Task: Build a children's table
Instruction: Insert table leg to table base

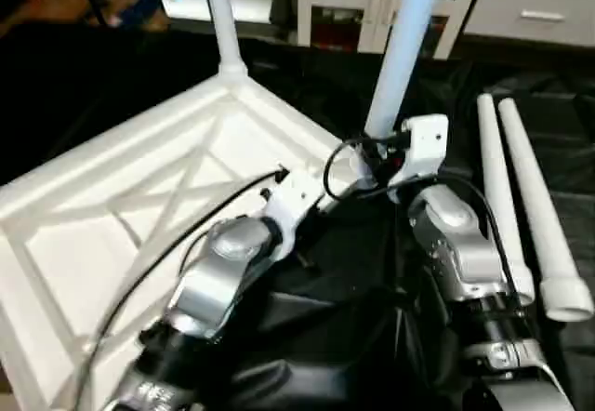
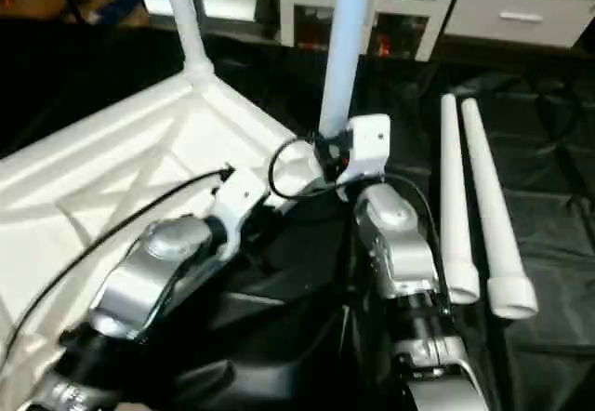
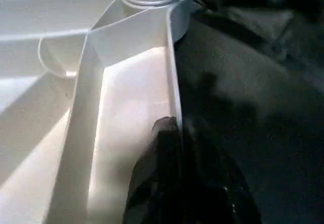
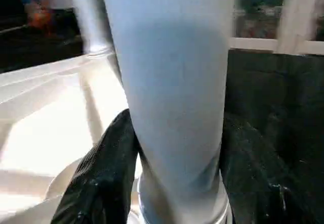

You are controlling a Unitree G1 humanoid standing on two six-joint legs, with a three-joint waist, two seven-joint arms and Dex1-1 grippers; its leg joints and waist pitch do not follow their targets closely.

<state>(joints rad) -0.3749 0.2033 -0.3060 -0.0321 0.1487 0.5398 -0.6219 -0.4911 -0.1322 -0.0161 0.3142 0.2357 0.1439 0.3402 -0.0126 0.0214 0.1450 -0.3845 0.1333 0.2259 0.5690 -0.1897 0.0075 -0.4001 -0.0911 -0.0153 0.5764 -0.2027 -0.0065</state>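
White plastic rectangular tabletop [image 1: 139, 206], X-ribbed underside up, lying on black-draped work table [image 2: 548, 216]. Left gripper [image 3: 174, 133] pinched nearly closed on the thin upright rim of the tabletop, one black finger [image 3: 159, 163] inside the rim wall, the other outside against the drape. Corner socket just ahead of left gripper along the same rim. Long white cylindrical tube leg [image 1: 402, 48] standing upright in that socket. Right gripper [image 4: 174, 148] half open around this leg just above the socket, black fingers [image 4: 101, 178] on both sides of the tube; contact appears close. Second upright leg [image 1: 221, 20] seated in the far corner, well beyond both grippers. Two spare white tube legs [image 2: 479, 202] lying side by side on the drape, to the outer side of right gripper.
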